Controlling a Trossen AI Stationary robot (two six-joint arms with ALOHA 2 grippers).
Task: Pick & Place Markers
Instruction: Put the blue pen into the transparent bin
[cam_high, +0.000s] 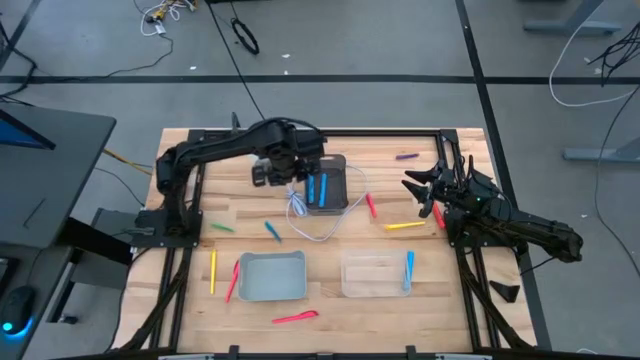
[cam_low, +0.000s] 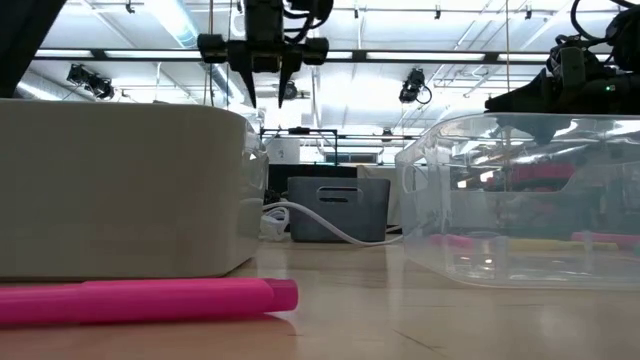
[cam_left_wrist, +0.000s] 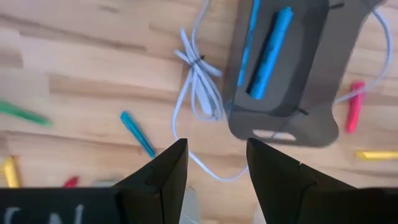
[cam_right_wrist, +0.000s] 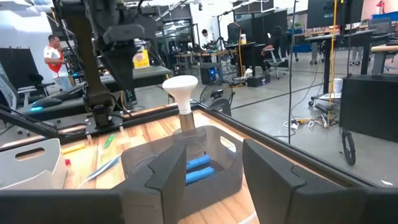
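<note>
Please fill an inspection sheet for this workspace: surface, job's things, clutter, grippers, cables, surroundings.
Surface: wooden table, pale planks, dark frame around it.
Job's things: two blue markers lie in the dark bin; one blue marker in the clear bin; grey bin looks empty; other markers loose on the wood, among them a pink marker at the near edge and a yellow marker.
Clutter: a white lamp-like object by the dark bin, besides the cable.
Grippers: left gripper open, empty, above the table beside the dark bin; right gripper open, empty, at the right side.
Cables: white cable bundled beside the dark bin, looping around it.
Surroundings: grey floor with wires; a person stands far behind.
</note>
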